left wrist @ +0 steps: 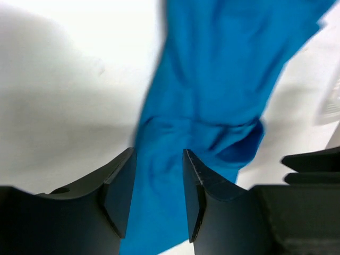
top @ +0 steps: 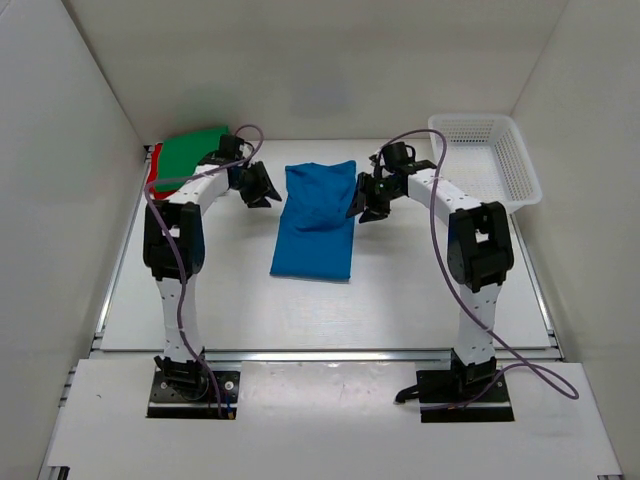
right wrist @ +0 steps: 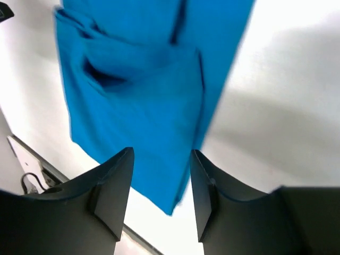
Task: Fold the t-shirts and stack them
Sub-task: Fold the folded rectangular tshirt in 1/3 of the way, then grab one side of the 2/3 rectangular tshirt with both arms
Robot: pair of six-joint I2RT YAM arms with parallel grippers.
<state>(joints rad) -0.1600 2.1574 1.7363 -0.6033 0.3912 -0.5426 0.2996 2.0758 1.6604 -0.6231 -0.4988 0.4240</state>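
Left gripper (top: 262, 187) and right gripper (top: 365, 202): fingers apart, nothing clamped, one either side of the blue t-shirt (top: 317, 215) at frame centre. Green t-shirt (top: 193, 150) lies folded on the red t-shirt (top: 154, 168), upper left. White basket (top: 522, 170) sits upper right.

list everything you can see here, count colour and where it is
blue t-shirt: 1, bright blue, middle of the table, between the grippers
green t-shirt: 1, green, folded, far left corner
red t-shirt: 1, red, under the green one, only an edge shows
basket: 1, white mesh, far right corner
table: 1, white
cables: 2, purple, one along each arm
left gripper: 1, black, open, left of the blue t-shirt
right gripper: 1, black, open, right of it
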